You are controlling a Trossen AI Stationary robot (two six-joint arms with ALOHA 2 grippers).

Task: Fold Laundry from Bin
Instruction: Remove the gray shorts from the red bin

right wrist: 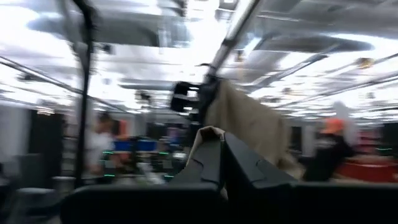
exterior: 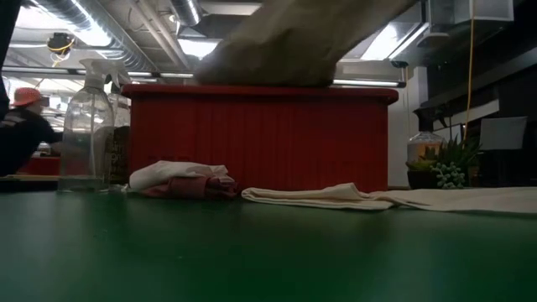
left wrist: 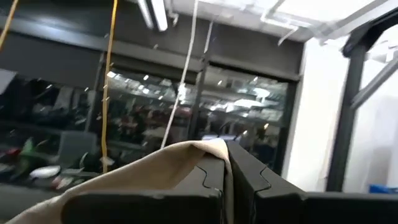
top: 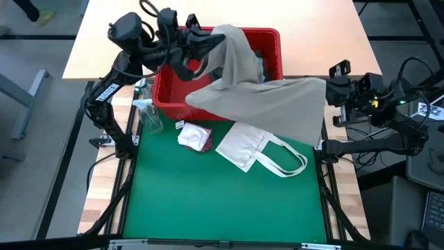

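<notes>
Green table (top: 222, 201) up front, then the red bin (top: 267, 42) at its far edge. Big tan garment (top: 270, 101) is stretched out, draped over the bin's rim, long axis running from the left claw (top: 220, 40) above the bin to the right claw (top: 327, 87) by the table's right edge. Both claws pinch it tight.

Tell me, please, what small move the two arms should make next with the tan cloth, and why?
Probably draw the tan cloth toward the green mat, clear of the red bin. The left hand and right hand are each shut on an edge of it, yet it hangs stretched over the bin, so it has no flat place to be laid out for folding.
</notes>
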